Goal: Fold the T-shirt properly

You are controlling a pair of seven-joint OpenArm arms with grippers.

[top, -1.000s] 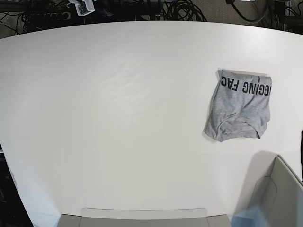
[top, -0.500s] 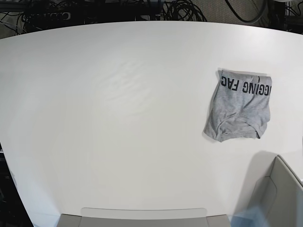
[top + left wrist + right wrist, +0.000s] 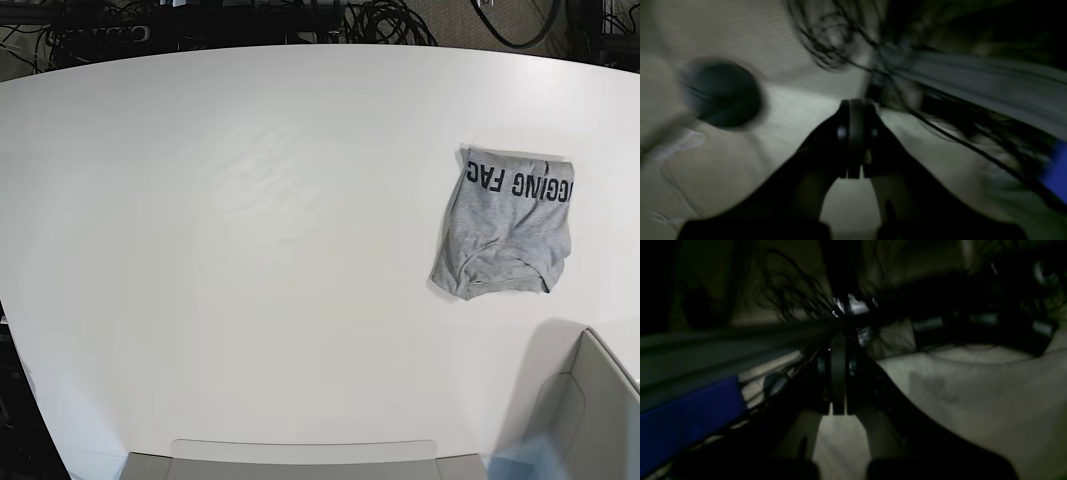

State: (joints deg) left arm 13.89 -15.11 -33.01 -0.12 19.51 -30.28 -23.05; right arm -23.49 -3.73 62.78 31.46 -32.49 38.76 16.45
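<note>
Big white table [image 3: 250, 250] fills the base view, evenly lit, with a faint sheen left of center. Black cables [image 3: 390, 20] tangle on a brownish floor behind its far edge; a grey box [image 3: 585, 420] sits at the near right corner and a flat grey panel [image 3: 300, 455] along the near edge. Both wrist views are dim and motion-blurred: pale floor [image 3: 783, 110], loose black wires [image 3: 826, 40], a round dark object [image 3: 721, 95], a blue strip [image 3: 686, 410].
</note>
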